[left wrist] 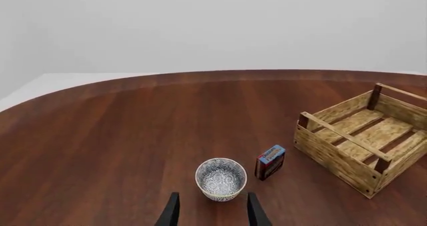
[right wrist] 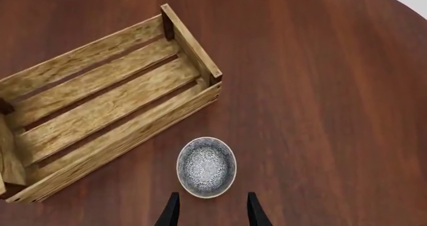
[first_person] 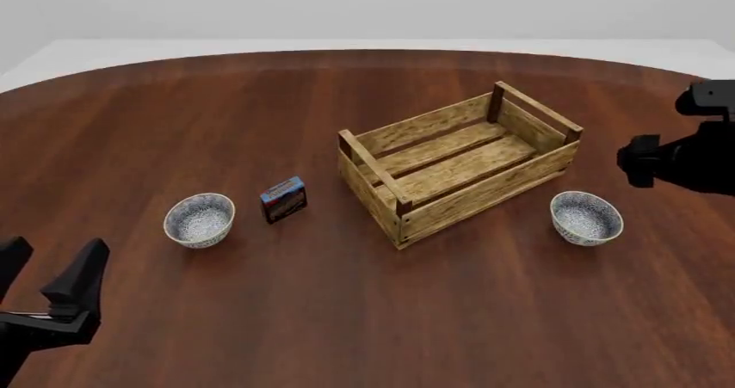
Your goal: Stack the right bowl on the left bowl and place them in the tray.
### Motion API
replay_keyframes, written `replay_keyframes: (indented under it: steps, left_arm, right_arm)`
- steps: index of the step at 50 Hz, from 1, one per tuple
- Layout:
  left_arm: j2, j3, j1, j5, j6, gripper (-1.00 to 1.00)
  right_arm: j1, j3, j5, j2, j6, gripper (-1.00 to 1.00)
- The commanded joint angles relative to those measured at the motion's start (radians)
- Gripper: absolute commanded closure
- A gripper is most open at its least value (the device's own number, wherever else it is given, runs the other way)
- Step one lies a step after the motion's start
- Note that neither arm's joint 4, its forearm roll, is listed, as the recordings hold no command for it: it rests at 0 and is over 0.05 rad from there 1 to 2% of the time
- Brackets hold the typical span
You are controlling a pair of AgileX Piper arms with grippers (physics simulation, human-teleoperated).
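Observation:
The left bowl (first_person: 200, 219), white with a fine blue pattern, stands upright on the table left of the tray (first_person: 457, 163), a light-wood slatted crate with nothing in it. The matching right bowl (first_person: 586, 218) stands just off the tray's right end. My left gripper (first_person: 46, 269) hovers open near the table's front left corner, short of the left bowl (left wrist: 220, 178); its two fingers frame the bowl from behind in the left wrist view (left wrist: 212, 215). My right gripper (right wrist: 212, 213) is open above the right bowl (right wrist: 206, 167), with nothing between the fingers.
A small blue-and-red box (first_person: 282, 199) stands between the left bowl and the tray, also seen as the box (left wrist: 270, 162) beside the bowl. The right arm (first_person: 683, 157) hangs over the table's right edge. The tray's corner posts (right wrist: 167, 19) rise above its slats.

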Motion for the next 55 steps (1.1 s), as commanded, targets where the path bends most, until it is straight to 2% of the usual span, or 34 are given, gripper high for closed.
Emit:
replay_keyframes:
  steps: [1, 35, 55]
  left_arm:
    - [-0.001, 0.0, -0.005, 0.003, 0.002, -1.0]
    - [0.02, 0.0, -0.013, -0.013, 0.003, -1.0]
    - [0.032, 0.0, -0.016, -0.021, 0.003, -1.0]
  right_arm:
    - [-0.017, -0.008, -0.034, 0.093, -0.008, -1.0]
    - [-0.077, -0.033, -0.163, 0.365, -0.046, -1.0]
    - [-0.107, -0.052, -0.228, 0.503, -0.038, -1.0]
